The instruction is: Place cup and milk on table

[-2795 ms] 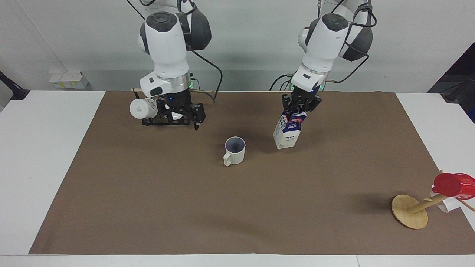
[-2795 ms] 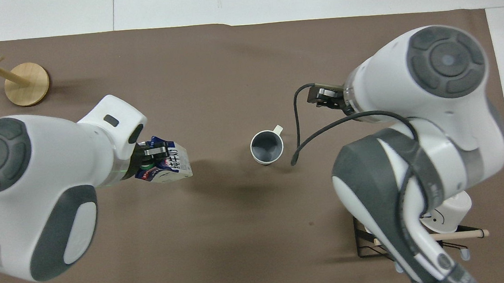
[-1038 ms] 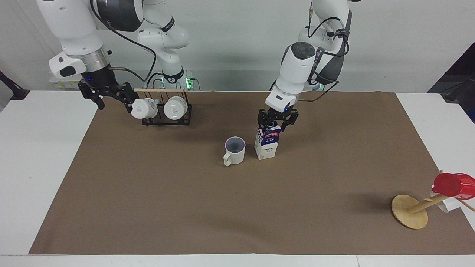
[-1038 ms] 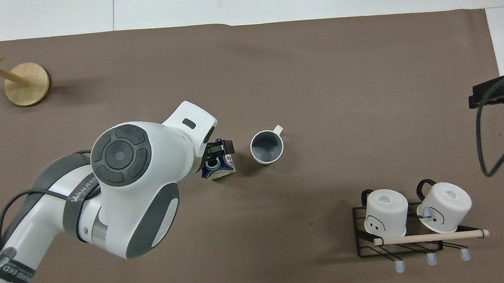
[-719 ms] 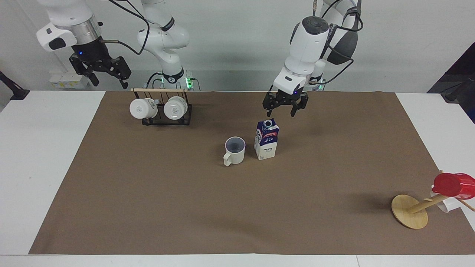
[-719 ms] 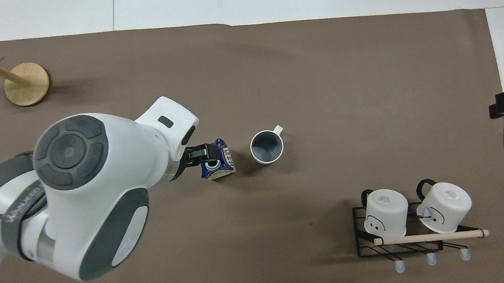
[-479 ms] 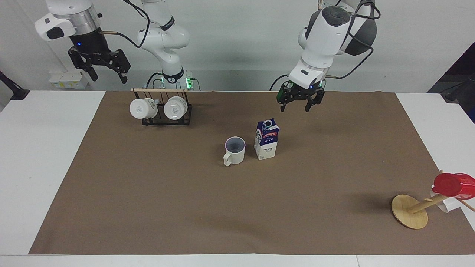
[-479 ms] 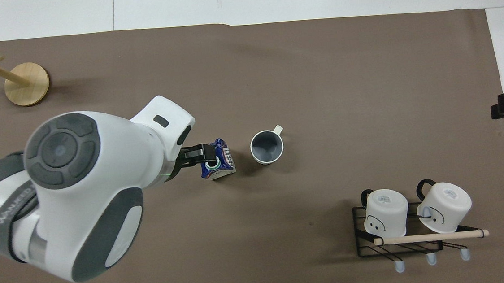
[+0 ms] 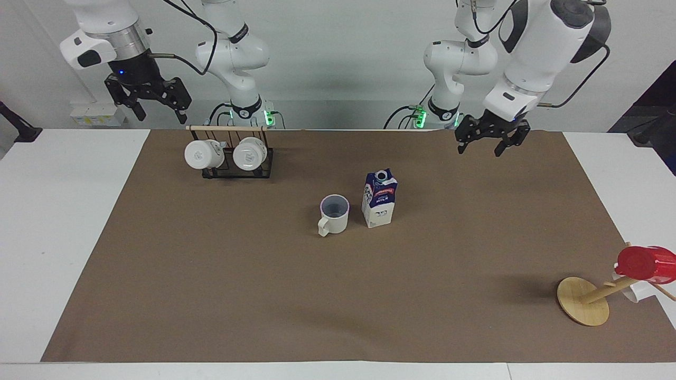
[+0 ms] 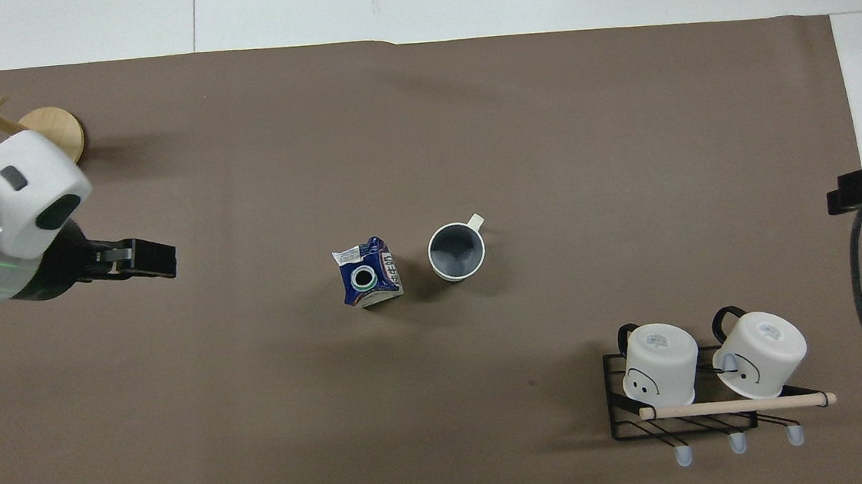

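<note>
Up near the robots' edge of the big white table (image 9: 63,221) with its brown paper sheet, both arms are lifted and hold nothing. The right gripper (image 9: 148,97) hangs over the table's edge at the right arm's end, just past the black wire rack (image 9: 237,163) with two shiny white mugs (image 9: 224,154), and its jaws are spread open and empty. The left gripper (image 9: 492,138) hangs over the brown sheet toward the left arm's end, jaws open and empty too. A bit farther out, in the middle of the sheet, the tall blue and white milk carton (image 9: 380,198) stands straight up, cap on top. Right beside it, not touching, sits the small cream cup (image 9: 334,214), mouth up, handle pointing away from the robots. Both things are down, so the job looks done. The carton stands on the left arm's side, well apart from the jaws, though that arm is closer. Farthest out, at the left arm's end, a bright red cup (image 9: 644,264) hangs on a wooden stand (image 9: 583,301).
</note>
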`<move>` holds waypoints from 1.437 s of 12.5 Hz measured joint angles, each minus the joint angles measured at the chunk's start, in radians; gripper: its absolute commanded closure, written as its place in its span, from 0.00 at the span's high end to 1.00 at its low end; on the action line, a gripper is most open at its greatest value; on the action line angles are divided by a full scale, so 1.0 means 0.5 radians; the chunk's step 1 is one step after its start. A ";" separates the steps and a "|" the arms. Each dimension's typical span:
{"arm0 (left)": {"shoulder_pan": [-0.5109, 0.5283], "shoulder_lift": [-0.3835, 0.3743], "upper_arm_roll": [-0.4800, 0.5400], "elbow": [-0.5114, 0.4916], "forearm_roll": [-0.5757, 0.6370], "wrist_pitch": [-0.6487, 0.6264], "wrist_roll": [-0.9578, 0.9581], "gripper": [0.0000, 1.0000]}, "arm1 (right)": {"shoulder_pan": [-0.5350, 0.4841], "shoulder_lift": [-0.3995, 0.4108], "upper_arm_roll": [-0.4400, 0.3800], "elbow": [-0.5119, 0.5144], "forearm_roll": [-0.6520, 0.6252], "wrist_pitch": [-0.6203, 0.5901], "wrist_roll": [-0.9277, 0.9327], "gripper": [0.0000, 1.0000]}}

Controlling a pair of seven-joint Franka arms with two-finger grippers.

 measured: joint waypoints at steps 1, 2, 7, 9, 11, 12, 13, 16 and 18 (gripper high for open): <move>0.050 -0.017 0.001 0.023 0.000 -0.046 0.053 1.00 | 0.000 -0.003 0.000 0.000 0.000 0.001 0.000 1.00; 0.083 -0.027 0.001 0.043 0.016 -0.076 0.088 1.00 | 0.000 -0.004 0.000 0.000 0.000 0.001 0.000 1.00; 0.099 -0.029 -0.006 0.060 0.095 -0.095 0.101 1.00 | 0.000 -0.004 -0.001 0.006 0.000 -0.017 0.000 1.00; 0.105 -0.029 -0.003 0.064 0.099 -0.097 0.098 1.00 | 0.000 -0.005 0.000 0.030 0.001 -0.062 0.000 1.00; 0.110 -0.029 -0.001 0.075 0.100 -0.100 0.096 1.00 | 0.000 -0.005 0.000 0.035 0.001 -0.062 0.000 1.00; 0.112 -0.029 -0.001 0.079 0.100 -0.101 0.096 1.00 | 0.000 -0.005 0.000 0.034 0.000 -0.061 0.000 1.00; 0.120 -0.029 -0.002 0.081 0.101 -0.102 0.093 1.00 | 0.000 -0.005 0.000 0.030 0.000 -0.048 0.000 1.00; 0.189 -0.028 -0.001 0.103 0.103 -0.102 0.092 1.00 | 0.000 -0.005 0.000 0.028 0.000 -0.013 0.000 1.00; 0.226 -0.028 -0.001 0.112 0.110 -0.102 0.093 1.00 | 0.000 -0.005 0.000 0.027 0.000 -0.011 0.000 1.00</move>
